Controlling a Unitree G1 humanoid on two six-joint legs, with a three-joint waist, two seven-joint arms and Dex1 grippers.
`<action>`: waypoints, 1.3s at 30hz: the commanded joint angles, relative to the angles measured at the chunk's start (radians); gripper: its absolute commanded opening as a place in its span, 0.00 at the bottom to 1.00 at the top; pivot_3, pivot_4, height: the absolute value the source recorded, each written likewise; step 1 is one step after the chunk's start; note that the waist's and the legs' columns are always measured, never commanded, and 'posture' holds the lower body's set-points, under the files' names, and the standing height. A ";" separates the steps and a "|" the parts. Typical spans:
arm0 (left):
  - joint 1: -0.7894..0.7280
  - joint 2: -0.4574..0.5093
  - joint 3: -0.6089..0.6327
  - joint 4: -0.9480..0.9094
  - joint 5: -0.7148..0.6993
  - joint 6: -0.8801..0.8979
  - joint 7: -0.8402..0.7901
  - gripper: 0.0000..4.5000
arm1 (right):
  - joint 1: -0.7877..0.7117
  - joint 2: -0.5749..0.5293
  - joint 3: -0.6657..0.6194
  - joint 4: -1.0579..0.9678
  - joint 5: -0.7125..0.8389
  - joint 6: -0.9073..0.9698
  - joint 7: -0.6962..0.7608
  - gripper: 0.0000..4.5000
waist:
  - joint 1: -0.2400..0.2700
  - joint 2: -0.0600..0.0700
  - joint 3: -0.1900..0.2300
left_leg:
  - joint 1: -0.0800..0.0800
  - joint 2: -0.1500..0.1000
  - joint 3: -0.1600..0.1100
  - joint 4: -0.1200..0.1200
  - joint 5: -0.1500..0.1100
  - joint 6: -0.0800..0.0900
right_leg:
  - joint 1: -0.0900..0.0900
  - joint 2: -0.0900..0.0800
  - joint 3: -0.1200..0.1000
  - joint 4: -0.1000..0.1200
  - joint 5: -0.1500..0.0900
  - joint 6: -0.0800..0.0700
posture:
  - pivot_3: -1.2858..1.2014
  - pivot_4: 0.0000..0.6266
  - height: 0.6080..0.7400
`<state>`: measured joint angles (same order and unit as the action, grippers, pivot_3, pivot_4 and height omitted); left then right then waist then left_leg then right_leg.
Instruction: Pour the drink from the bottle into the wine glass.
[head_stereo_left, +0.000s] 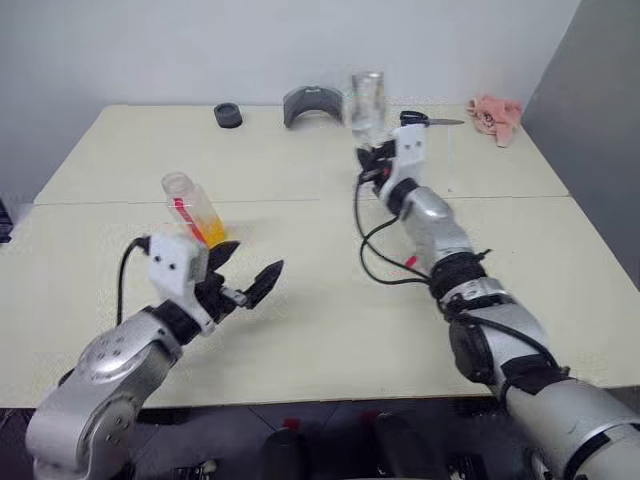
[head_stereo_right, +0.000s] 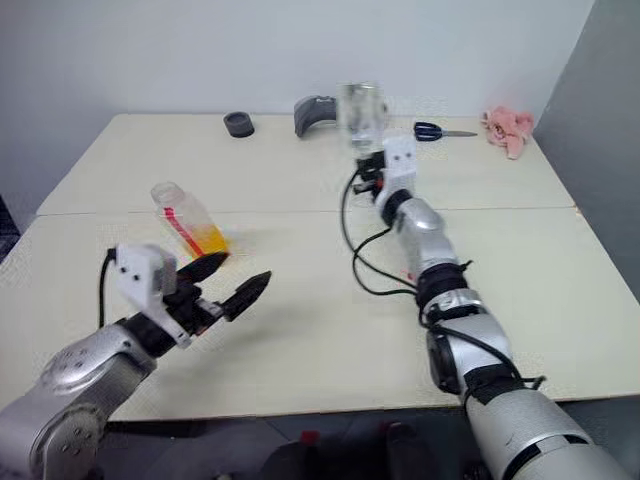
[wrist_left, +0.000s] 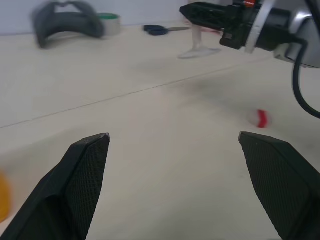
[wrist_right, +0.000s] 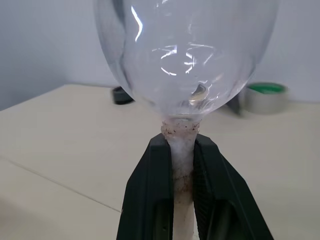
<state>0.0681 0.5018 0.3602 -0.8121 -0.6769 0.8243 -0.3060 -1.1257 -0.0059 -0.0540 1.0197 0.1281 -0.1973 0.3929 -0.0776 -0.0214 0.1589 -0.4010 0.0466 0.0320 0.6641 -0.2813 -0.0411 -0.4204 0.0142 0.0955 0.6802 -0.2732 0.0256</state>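
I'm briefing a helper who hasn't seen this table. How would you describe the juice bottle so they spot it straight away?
On the cream table, look at the robot's left half, just beyond the open left gripper. There a small clear plastic bottle stands upright, uncapped. It is the only thing with a red label strip and orange-yellow drink pooled in its base.

Cream table (head_stereo_left: 300, 300), bottle (head_stereo_left: 193, 208), scissors (head_stereo_left: 430, 120)
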 joint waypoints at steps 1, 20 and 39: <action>0.076 -0.020 0.060 -0.111 -0.043 -0.005 0.045 1.00 | 0.004 0.044 0.038 0.016 -0.049 -0.115 0.000 0.05 | 0.002 -0.001 0.000 | 0.000 0.000 0.000 0.000 0.000 0.000 | 0.000 0.000 0.000 0.000 0.000 0.000 | 0.52 0.24 1.00; 0.232 -0.068 0.052 -0.228 -0.091 -0.082 0.226 1.00 | 0.162 0.141 0.137 0.221 -0.226 -0.175 -0.147 0.05 | -0.006 -0.002 -0.002 | 0.004 0.000 -0.001 0.000 -0.001 0.002 | 0.004 0.001 -0.001 0.001 0.000 -0.001 | 0.52 0.24 1.00; 0.179 -0.035 0.033 -0.186 -0.098 -0.084 0.218 1.00 | 0.373 0.036 0.161 -0.177 -0.194 0.015 0.016 0.05 | 0.006 -0.005 -0.006 | 0.036 -0.001 -0.006 -0.003 -0.002 0.003 | 0.037 0.001 -0.001 -0.001 -0.012 -0.001 | 0.52 0.24 1.00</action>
<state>0.2547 0.4581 0.3813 -0.9806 -0.7651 0.7557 -0.0898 -0.7602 0.0268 0.1009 0.8261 -0.0721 -0.2093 0.3927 -0.0720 -0.0268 0.1525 -0.3647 0.0452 0.0264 0.6614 -0.2831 -0.0385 -0.3839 0.0150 0.0946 0.6794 -0.2856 0.0246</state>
